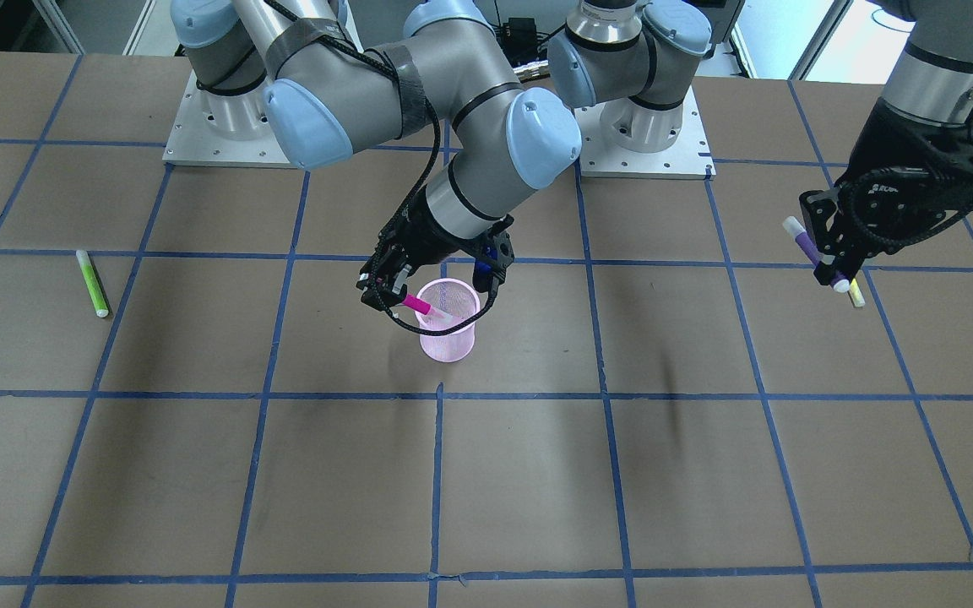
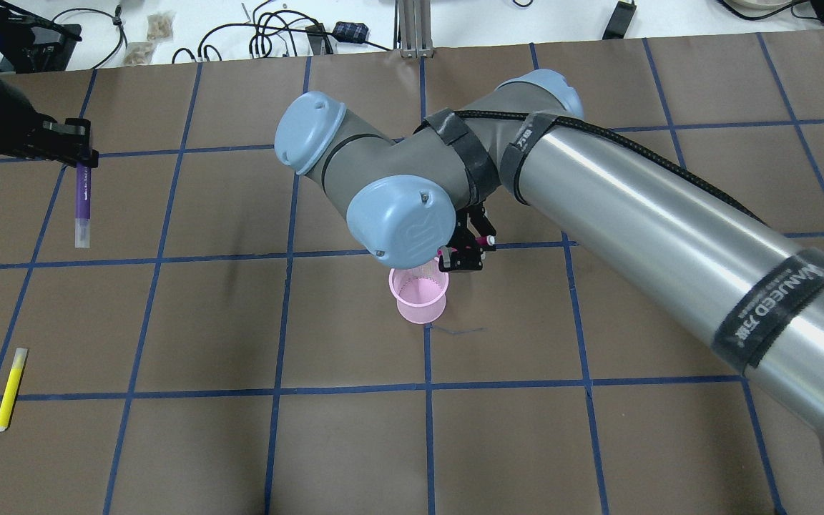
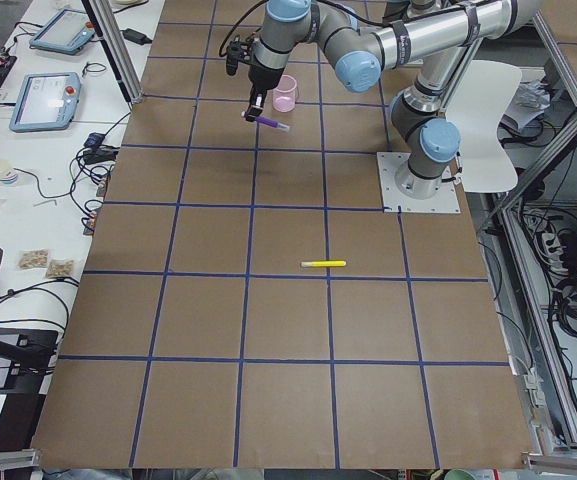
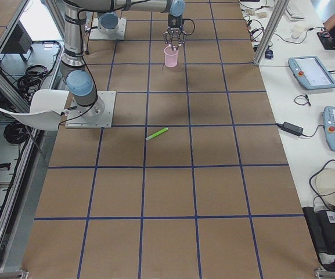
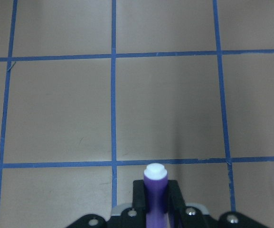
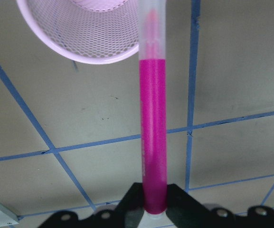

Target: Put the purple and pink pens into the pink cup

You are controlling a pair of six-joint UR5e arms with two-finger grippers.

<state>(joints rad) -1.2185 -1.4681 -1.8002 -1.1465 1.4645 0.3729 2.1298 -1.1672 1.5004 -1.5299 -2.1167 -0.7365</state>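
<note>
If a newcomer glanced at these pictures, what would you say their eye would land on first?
Most likely the big right arm stretched over the middle of the table, its right gripper clamping a pink pen slanted toward the rim of the pink mesh cup. Next, the left gripper off to the robot's left, holding a purple pen above the table. A yellow pen and a green pen lie flat near opposite table ends.

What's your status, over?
Right jaws shut on pink pen, tip at rim of cup. Left jaws shut on purple pen, aside. Green pen, yellow pen lie far off.
</note>
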